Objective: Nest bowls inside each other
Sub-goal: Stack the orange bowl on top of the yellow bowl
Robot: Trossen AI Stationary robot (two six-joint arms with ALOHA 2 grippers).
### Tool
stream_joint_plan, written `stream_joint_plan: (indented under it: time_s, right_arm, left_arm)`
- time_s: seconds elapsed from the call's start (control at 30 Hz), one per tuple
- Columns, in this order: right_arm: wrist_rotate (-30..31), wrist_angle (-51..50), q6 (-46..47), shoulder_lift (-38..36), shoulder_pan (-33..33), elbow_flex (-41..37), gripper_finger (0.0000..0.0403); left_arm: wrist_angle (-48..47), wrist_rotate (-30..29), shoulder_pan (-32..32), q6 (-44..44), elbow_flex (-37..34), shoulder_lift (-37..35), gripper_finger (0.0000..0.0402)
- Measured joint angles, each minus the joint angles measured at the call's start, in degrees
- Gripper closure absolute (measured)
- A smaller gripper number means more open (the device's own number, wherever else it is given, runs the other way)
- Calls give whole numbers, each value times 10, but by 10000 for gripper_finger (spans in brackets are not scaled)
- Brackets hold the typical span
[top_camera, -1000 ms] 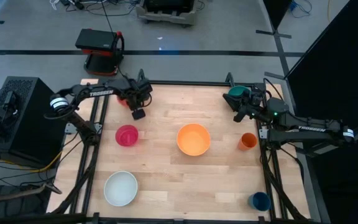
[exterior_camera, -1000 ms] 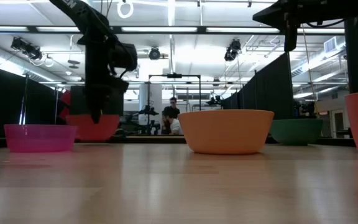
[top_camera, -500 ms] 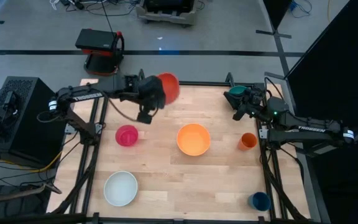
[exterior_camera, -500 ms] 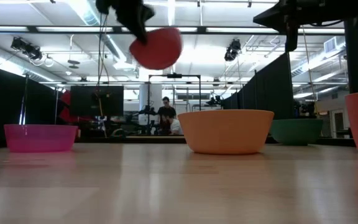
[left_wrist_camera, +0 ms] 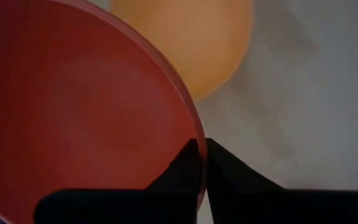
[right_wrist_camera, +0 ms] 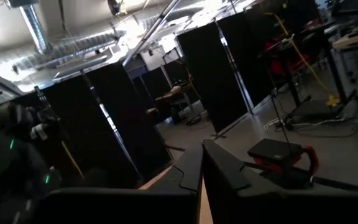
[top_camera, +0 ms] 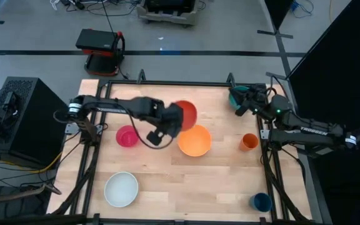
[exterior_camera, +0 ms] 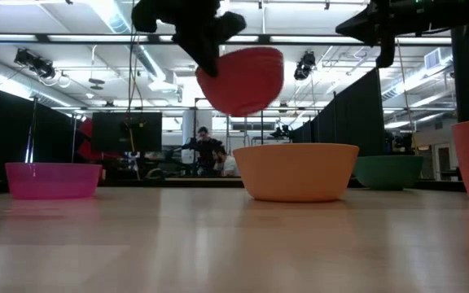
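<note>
The left pincer (top_camera: 172, 119) is closed on the rim of the red-orange bowl (top_camera: 185, 114) and holds it in the air, tilted, above the desk (top_camera: 167, 181) and just over the back left edge of the yellow-orange bowl (top_camera: 194, 140), which stands at the middle of the desk. In the left wrist view the two dark fingers (left_wrist_camera: 194, 165) pinch the red-orange rim between them. The pink bowl (top_camera: 127, 135) stands to the left of the yellow-orange one, the white bowl (top_camera: 121, 189) near the front left corner, and the teal green bowl (top_camera: 237, 97) at the back right corner. The right pincer (top_camera: 241, 107) hangs shut and holding nothing, high above the teal green bowl. An orange cup (top_camera: 249, 142) and a dark blue cup (top_camera: 261, 202) stand along the right edge.
</note>
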Motion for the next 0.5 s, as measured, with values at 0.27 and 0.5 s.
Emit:
stream_joint_plan:
  time_s: [0.27,0.5]
  right_arm:
    - [0,-3,-8,-18,-19,0,403]
    - [-16,-17,-9,-20,-31,0,403]
  left_arm:
    - [37,24,-38,19,0,48,402]
    - [83,29,-45,32,1,76,402]
